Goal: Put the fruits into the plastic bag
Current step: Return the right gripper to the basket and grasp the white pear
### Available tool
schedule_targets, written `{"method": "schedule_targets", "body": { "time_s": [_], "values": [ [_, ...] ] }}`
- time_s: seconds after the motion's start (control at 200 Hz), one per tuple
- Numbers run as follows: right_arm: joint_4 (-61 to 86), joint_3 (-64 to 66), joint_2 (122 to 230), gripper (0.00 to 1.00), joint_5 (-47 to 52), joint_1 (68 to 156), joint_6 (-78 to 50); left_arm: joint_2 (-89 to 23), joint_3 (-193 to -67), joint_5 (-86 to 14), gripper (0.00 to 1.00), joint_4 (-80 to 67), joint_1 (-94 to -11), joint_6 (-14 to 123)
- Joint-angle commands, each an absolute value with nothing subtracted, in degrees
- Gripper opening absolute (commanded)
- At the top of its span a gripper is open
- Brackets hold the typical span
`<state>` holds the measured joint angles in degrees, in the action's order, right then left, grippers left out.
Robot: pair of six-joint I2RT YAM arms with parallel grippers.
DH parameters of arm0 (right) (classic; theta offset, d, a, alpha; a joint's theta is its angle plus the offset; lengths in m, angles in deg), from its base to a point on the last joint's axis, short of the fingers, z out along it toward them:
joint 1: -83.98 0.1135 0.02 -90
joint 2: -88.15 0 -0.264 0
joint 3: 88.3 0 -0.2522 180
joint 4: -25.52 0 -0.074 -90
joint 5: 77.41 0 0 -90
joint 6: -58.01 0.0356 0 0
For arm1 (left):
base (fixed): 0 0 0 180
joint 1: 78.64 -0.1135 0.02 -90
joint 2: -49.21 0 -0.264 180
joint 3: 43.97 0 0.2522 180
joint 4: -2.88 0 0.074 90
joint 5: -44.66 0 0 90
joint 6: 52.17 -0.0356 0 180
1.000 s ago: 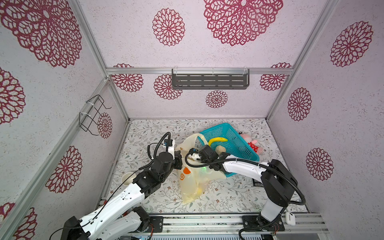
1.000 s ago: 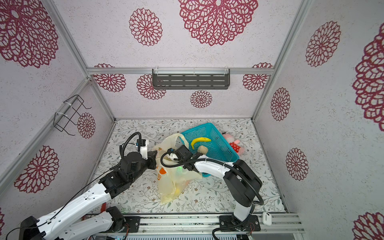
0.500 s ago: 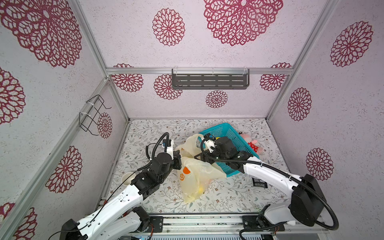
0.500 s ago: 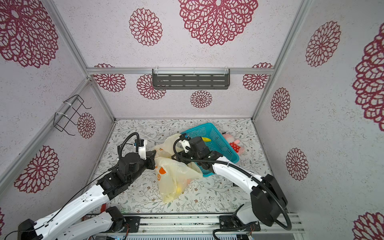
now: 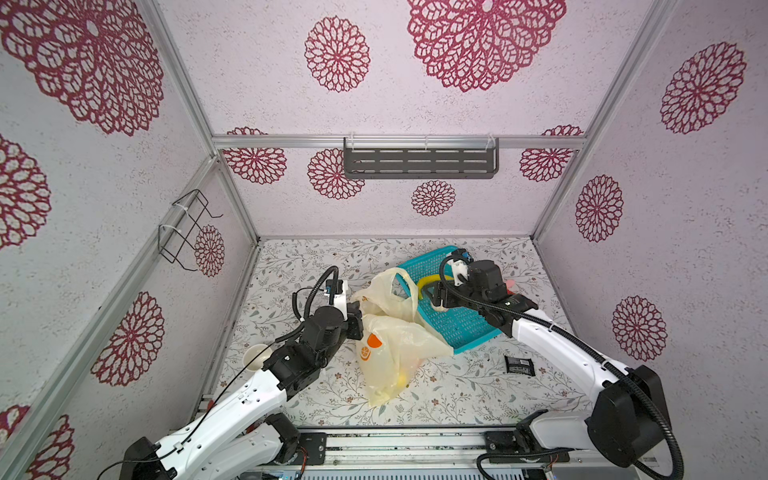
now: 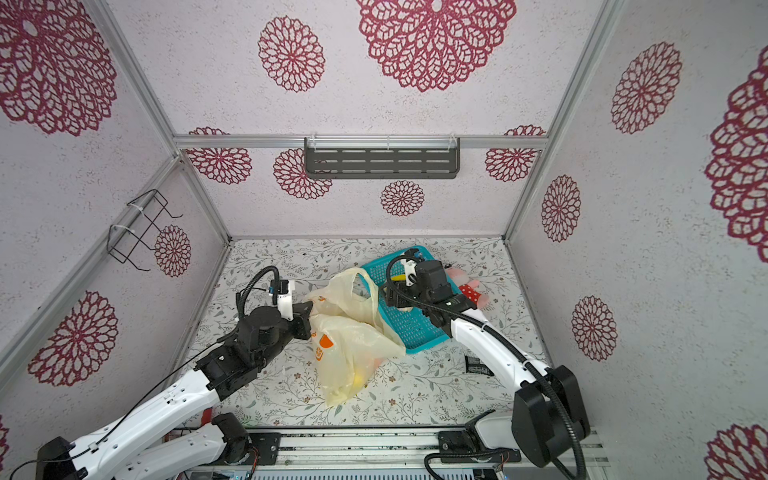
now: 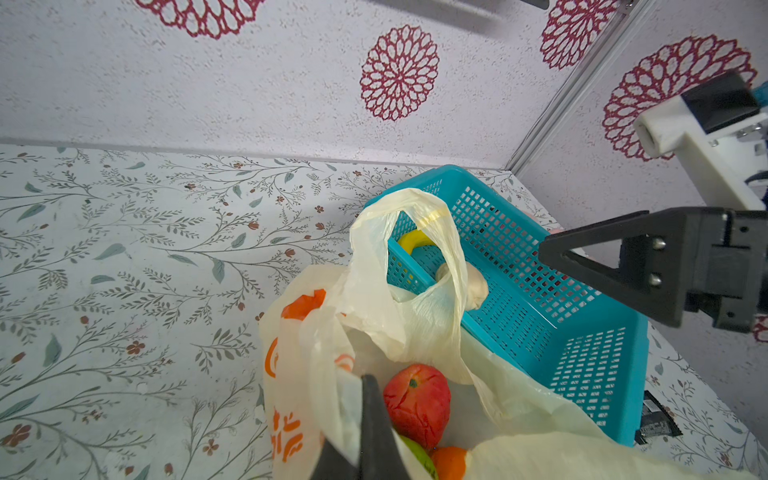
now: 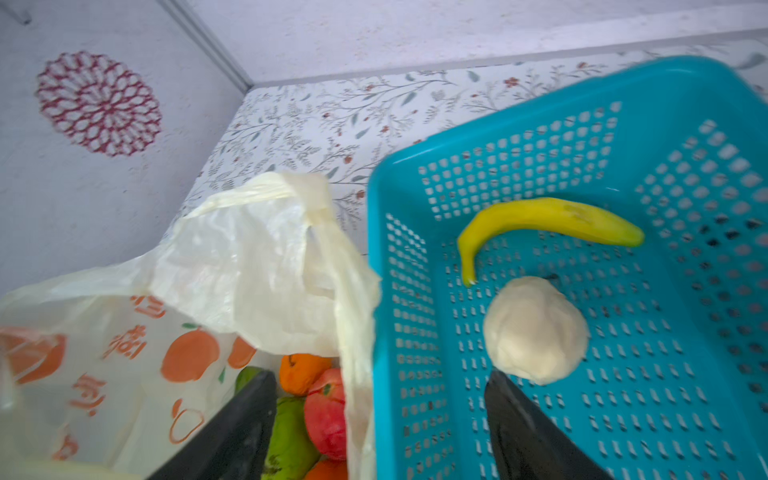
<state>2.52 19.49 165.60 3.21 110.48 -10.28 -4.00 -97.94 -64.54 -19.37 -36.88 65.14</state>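
A: What are the grippers doing?

B: The left gripper (image 7: 359, 415) is pinched tight on the rim of the plastic bag (image 5: 395, 353). The right gripper (image 8: 380, 380) hangs spread wide and empty over the wall of the turquoise basket (image 5: 465, 328).

A: And the fruits?

B: A red fruit (image 7: 417, 399) and an orange fruit (image 7: 451, 461) lie in the bag. The banana (image 8: 544, 218) and cream ball (image 8: 536, 328) lie in the basket.

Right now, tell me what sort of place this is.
Probably a robot test booth dressed as a home: patterned panels in a metal frame, two arms on a rail, a toy banana in a basket.
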Motion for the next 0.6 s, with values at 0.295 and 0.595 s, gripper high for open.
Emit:
{"method": "schedule_targets", "body": {
  "time_s": [0.295,0.595],
  "values": [
    [-2.91,8.58,186.00,0.82,5.36,104.63,-7.83,-5.52,-97.37,-63.99,0.00,-16.27,-36.36,64.02],
    [-1.70,7.03,193.69,0.75,4.09,104.56,-7.32,-4.93,-96.80,-64.24,0.00,-16.41,-36.37,63.71]
  ]
}}
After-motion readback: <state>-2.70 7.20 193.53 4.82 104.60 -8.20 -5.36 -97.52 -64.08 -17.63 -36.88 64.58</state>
